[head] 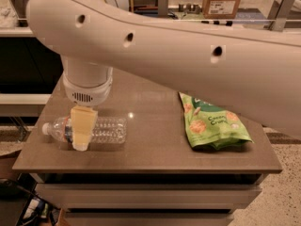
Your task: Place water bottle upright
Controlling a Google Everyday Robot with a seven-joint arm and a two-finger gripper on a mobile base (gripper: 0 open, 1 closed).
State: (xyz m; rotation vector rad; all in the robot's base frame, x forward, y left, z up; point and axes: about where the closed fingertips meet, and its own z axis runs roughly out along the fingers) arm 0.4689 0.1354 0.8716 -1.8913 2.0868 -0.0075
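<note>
The water bottle (109, 129) lies on its side at the front left of the brown table (150, 152). It is clear and ribbed, with its white cap (45, 127) pointing left. My gripper (83, 134) hangs from the white wrist (87, 86) and is down at the bottle, over its label near the neck end. It hides that part of the bottle. The green snack bag (212, 125) lies flat on the right side of the table, well away from the gripper.
My big white arm (197, 55) spans the top of the view and covers the back of the table and the bag's upper edge. Dark shelving stands to the left, and cardboard boxes (223, 1) sit far behind. Drawer fronts show below the table's front edge.
</note>
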